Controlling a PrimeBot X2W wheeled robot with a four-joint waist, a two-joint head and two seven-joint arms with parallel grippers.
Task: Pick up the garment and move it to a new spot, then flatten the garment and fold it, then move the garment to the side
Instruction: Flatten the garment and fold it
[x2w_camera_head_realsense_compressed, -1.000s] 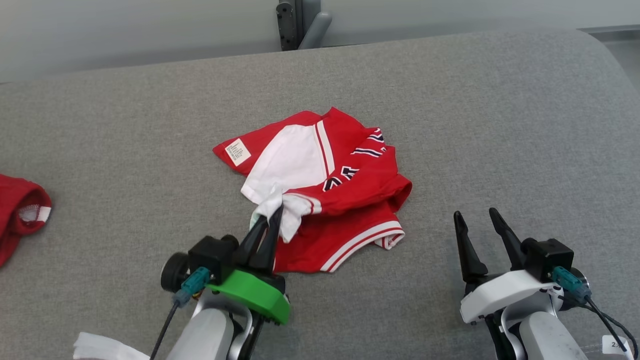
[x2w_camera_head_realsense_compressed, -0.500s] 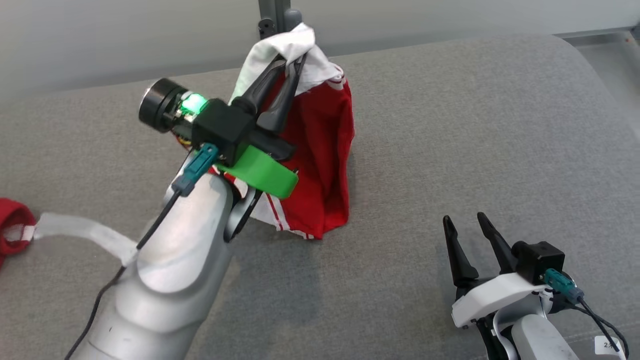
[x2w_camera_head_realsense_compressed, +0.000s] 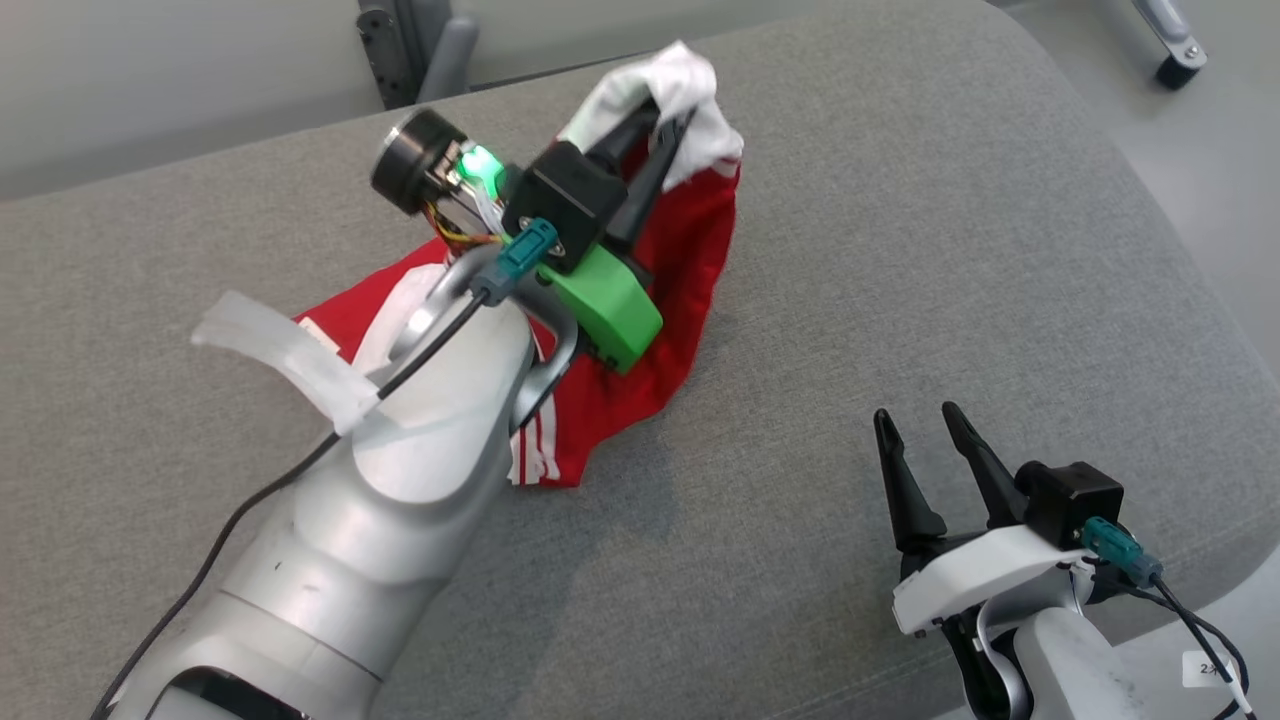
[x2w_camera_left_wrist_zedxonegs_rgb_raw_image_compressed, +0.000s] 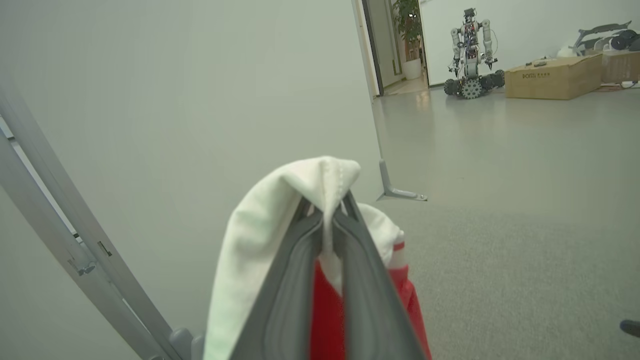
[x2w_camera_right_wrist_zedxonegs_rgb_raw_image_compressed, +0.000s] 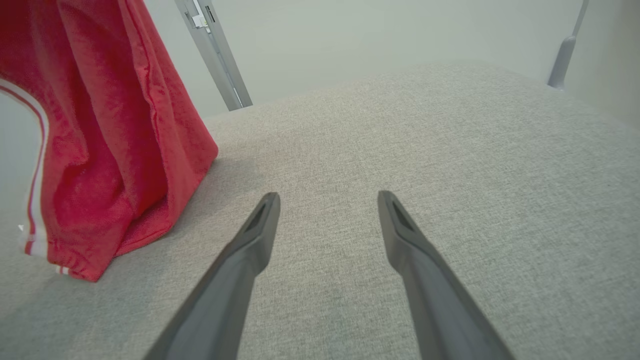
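Garment (x2w_camera_head_realsense_compressed: 700, 260), red with a white sleeve and white-striped hem, hangs from the left claw (x2w_camera_head_realsense_compressed: 668, 112), whose fingers (x2w_camera_left_wrist_zedxonegs_rgb_raw_image_compressed: 285, 300) are pinched tight on a white fold at its top; the lower hem rests on the grey surface (x2w_camera_head_realsense_compressed: 900, 250), toward its far edge, partly hidden behind the left forearm (x2w_camera_head_realsense_compressed: 440, 420). Right claw (x2w_camera_head_realsense_compressed: 914, 412) stands spread wide and holds nothing, low over the surface at the near right, well apart from the garment

One garment (x2w_camera_head_realsense_compressed: 700, 235), one left hand (x2w_camera_head_realsense_compressed: 668, 108), one right hand (x2w_camera_head_realsense_compressed: 914, 412).
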